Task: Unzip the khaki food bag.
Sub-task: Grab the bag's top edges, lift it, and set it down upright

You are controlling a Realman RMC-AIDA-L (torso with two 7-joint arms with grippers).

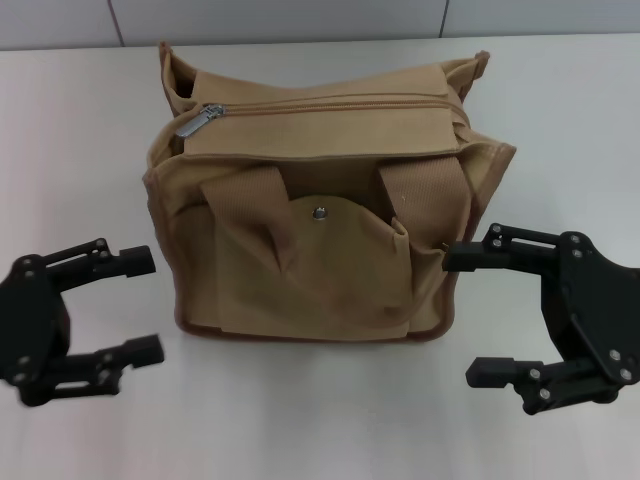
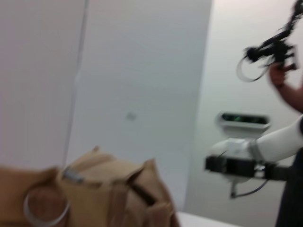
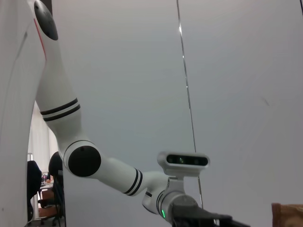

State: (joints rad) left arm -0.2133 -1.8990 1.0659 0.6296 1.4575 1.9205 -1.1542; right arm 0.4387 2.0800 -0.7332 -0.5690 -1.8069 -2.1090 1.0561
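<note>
Left gripper (image 1: 150,305) low on the left, jaws spread wide, grasping nothing, just beside the khaki food bag (image 1: 320,200). Bag upright mid-table (image 1: 80,110), zipper (image 1: 330,104) shut, silver pull (image 1: 195,122) at its left end. Right gripper (image 1: 470,315) spread wide too, upper fingertip near the bag's right side.

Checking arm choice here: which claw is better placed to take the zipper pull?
Probably the left. The zipper pull sits at the khaki food bag's left top end, the left claw's side. Both claws are open, the right claw beside the opposite side.
</note>
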